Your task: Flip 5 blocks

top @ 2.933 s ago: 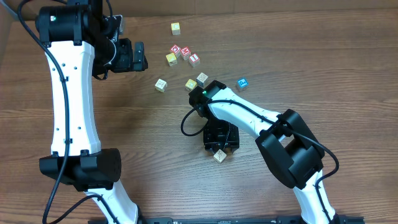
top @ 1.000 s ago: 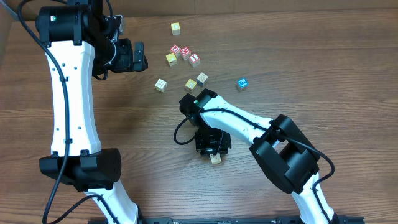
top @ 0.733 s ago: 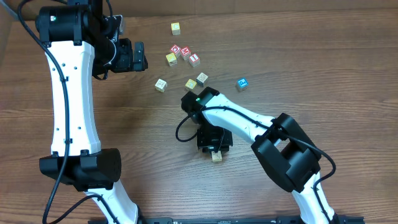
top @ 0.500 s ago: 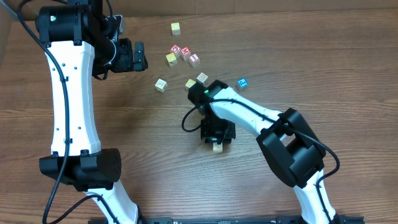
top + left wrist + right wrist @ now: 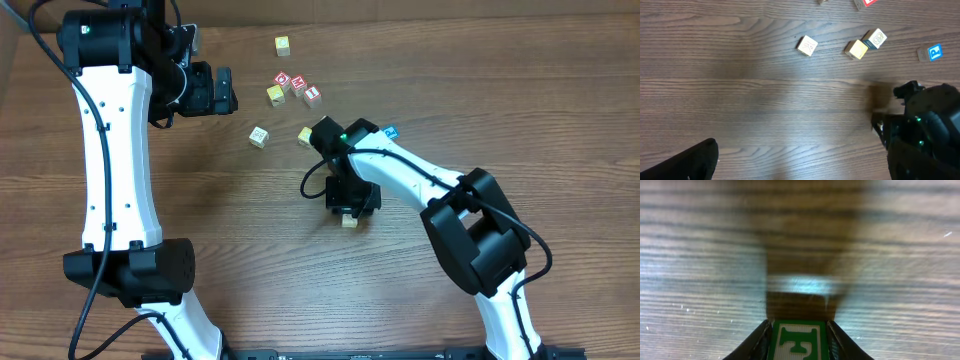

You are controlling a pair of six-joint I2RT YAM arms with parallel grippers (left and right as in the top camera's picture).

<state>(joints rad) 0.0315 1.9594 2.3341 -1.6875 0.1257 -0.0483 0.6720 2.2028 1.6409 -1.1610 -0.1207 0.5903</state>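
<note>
The right arm [image 5: 420,185] reaches from the near right to mid-table [image 5: 540,120], wrist bent down. Its right tool [image 5: 349,212] is narrowed, pinching a cream block [image 5: 798,342] with a green T. The left arm [image 5: 110,130] stands far left, its left tool [image 5: 226,90] spread wide and empty. The other blocks [image 5: 259,137] lie farther back.

right hand [image 5: 349,213] with block [image 5: 798,342], nearer cluster [image 5: 298,86]
</note>
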